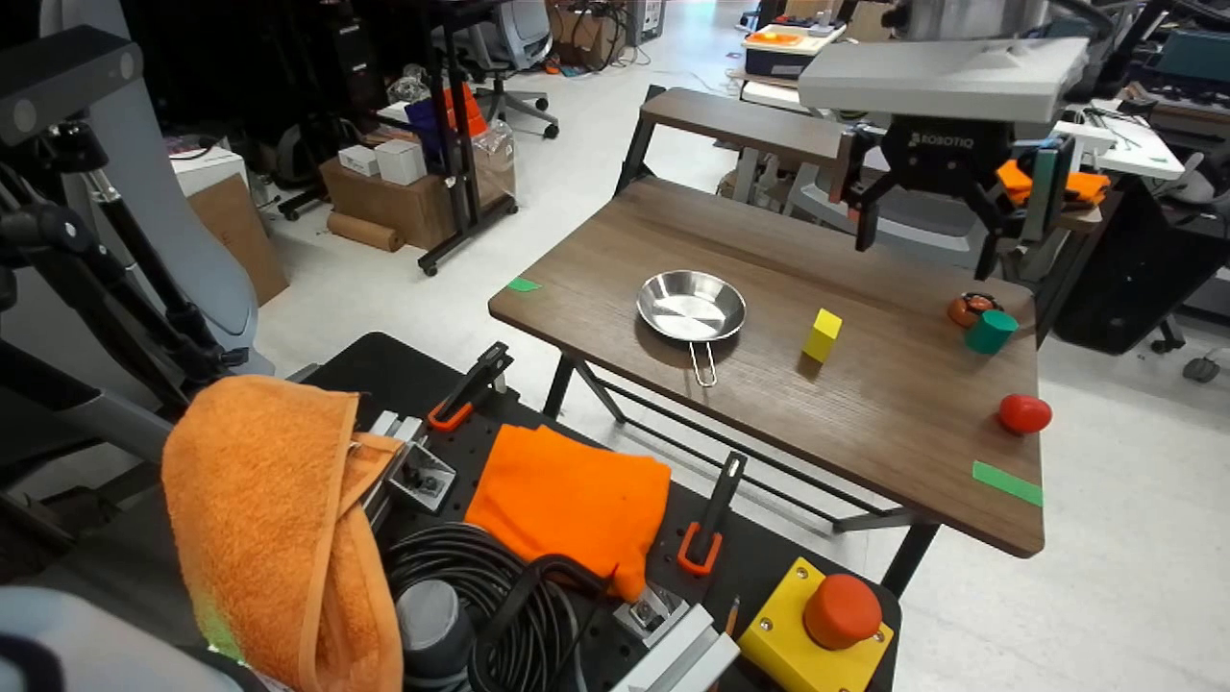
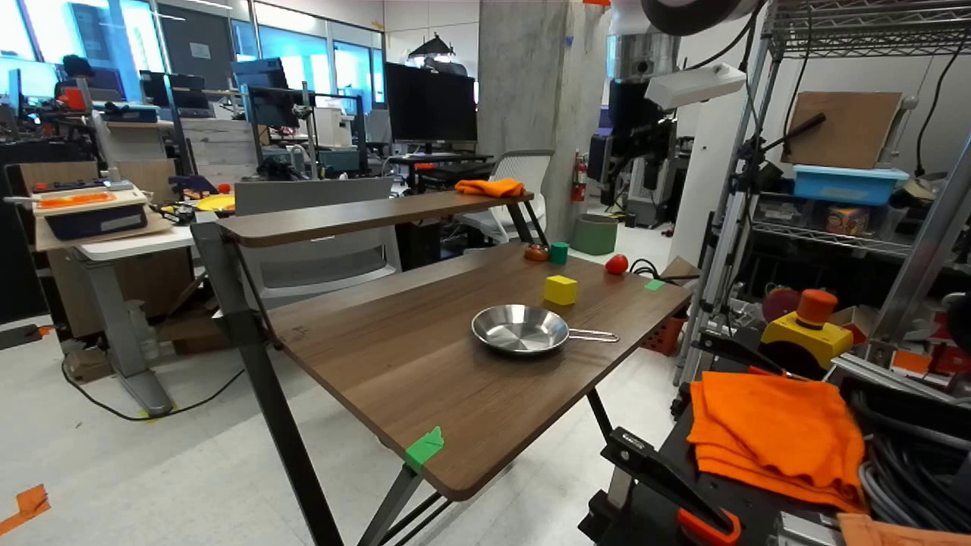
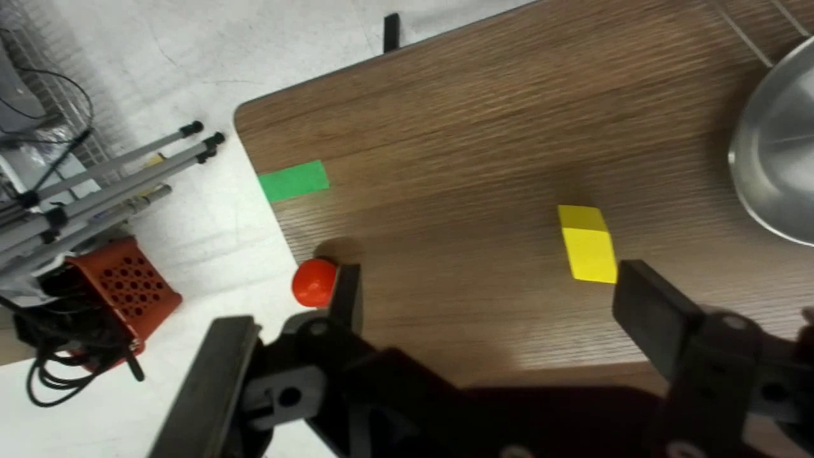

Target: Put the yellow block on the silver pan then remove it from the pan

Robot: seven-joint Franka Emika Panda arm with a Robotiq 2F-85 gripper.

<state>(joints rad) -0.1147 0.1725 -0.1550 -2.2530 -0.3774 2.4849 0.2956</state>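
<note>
Hanging well above the counter (image 3: 445,140), your fingers (image 3: 655,312) stand wide and hold nothing, probably spread so you can straddle the yellow block (image 3: 586,245). It rests lower on the counter, with nothing touching it, which should leave you room on each side. Farther from your fingers sits the silver pan (image 1: 692,303), open side up, presumably ready to take the yellow block from above.
</note>
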